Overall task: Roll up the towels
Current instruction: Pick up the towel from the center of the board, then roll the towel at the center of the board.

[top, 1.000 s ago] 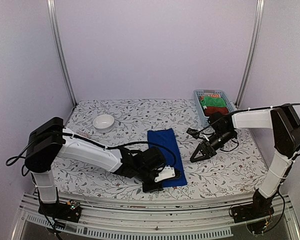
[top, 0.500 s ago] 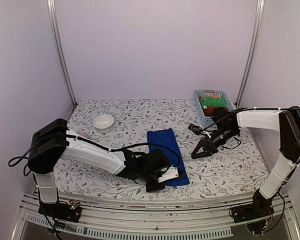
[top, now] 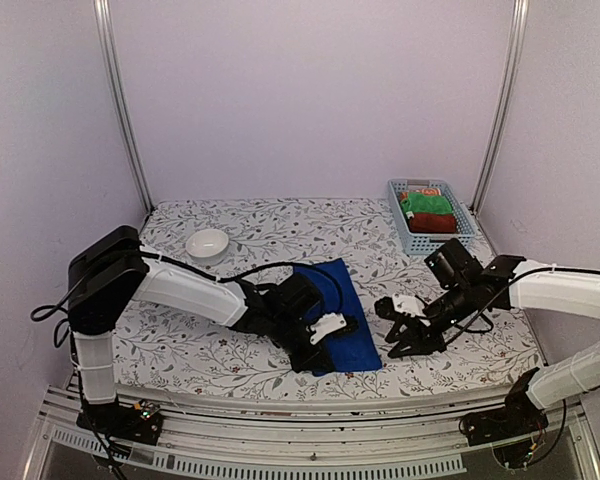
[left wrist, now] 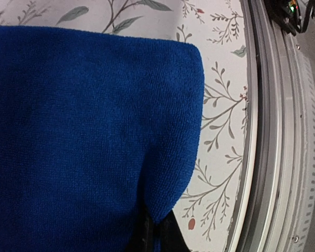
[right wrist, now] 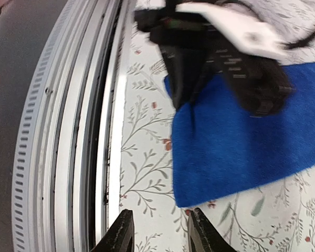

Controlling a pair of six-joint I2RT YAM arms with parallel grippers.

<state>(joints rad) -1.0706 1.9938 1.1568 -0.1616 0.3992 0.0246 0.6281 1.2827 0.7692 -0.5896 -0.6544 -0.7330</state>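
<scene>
Got blue towel (top: 332, 300) lying flat on the floral table (top: 260, 225), centre-near, long axis running away from the bases, nothing rolled yet. Got brick-red towel (top: 436, 222) sitting in the basket (top: 401, 222) far right, beside the green cloth (top: 425, 205); leave for later.

Seeing left gripper (top: 315, 352) pinched closed on the blue towel's near edge, at the near-left corner; wrist view shows the cloth (left wrist: 84, 131) drawn to a point between the fingertips (left wrist: 156, 231). Seeing right gripper (top: 395, 335) spread open, holding nothing, low over the table just beside the near-right corner, not touching. In its own view, fingers (right wrist: 158, 231) lined up on that free corner of the cloth (right wrist: 241, 136).

Reads as: start of first roll, second grasp pending.

To do it well:
- Slide right in low, take only the corner, avoid scooping the table cover.
- Match grip depth to left so the edge stays square.
- Lift both corners evenly, barely off the table.
- Tuck the near edge over tight, then roll away from the bases.
- Keep both wrists level and in step; otherwise expect a coned roll.
- Watch gripper clearance mid-towel.
</scene>
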